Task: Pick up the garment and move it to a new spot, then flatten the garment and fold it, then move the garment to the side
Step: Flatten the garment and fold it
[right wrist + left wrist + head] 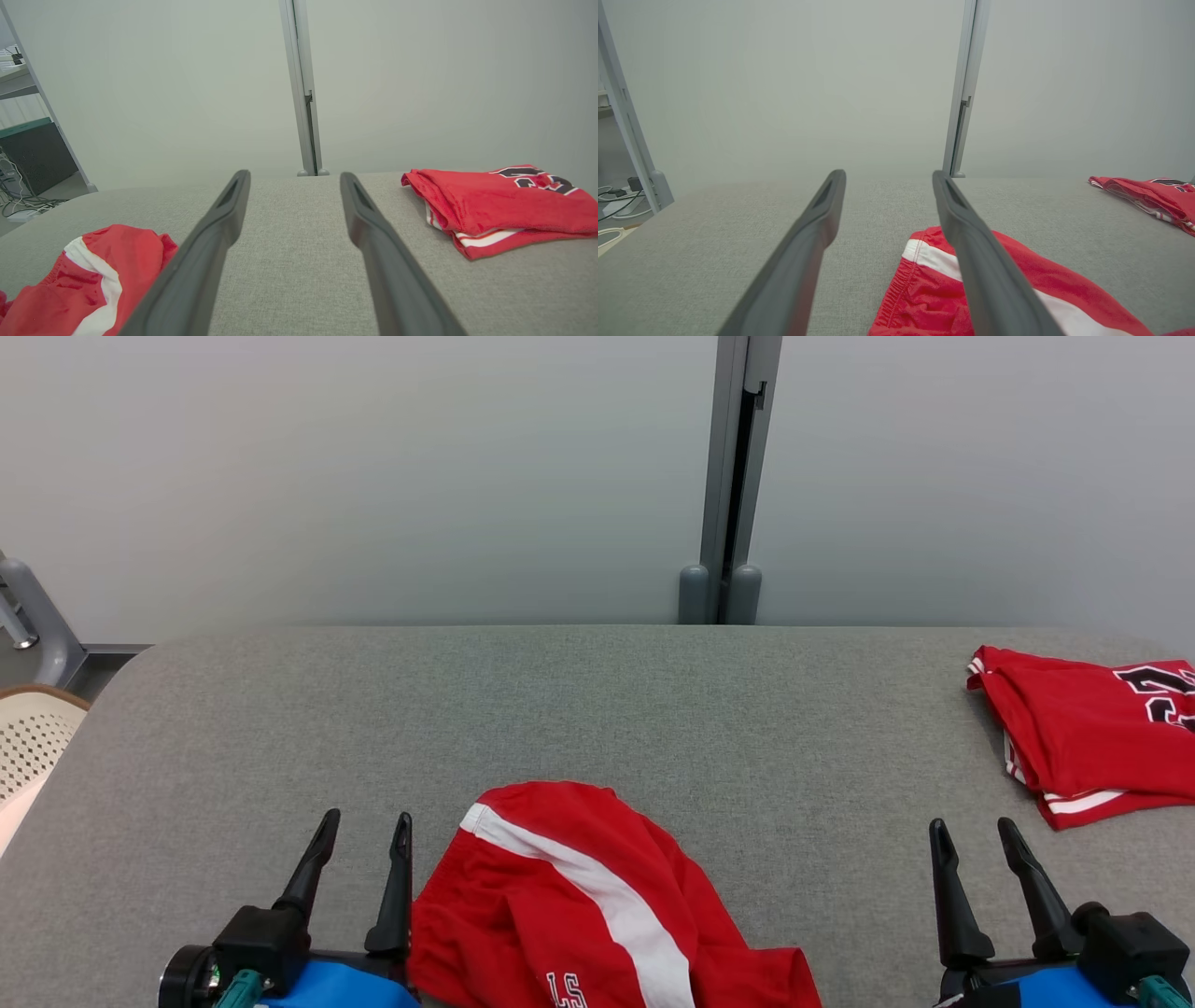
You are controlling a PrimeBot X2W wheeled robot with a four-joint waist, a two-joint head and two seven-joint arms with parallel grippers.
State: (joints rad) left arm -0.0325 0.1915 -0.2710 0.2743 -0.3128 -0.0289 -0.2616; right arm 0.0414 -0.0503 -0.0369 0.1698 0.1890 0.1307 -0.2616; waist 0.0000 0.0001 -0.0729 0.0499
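Two red garments lie on the grey fabric surface (579,709).

Task item: red shorts (551,896) with a white side stripe and gathered waistband. They sit crumpled in a heap at the near edge, about centre in the head view, partly cut off by the frame bottom. White letters "LS" show low on the cloth.

Second item: folded red jersey (1083,737) with black numerals and white trim, far right, well apart from the shorts.

State of left jaws: spread wide, nothing between them. The inner finger (400,877) is just beside the shorts' left edge; I cannot tell whether it touches.

State of right jaws: spread wide, empty, over bare surface between shorts and jersey, clear of both.

Background: pale partition wall with a grey post (733,476).
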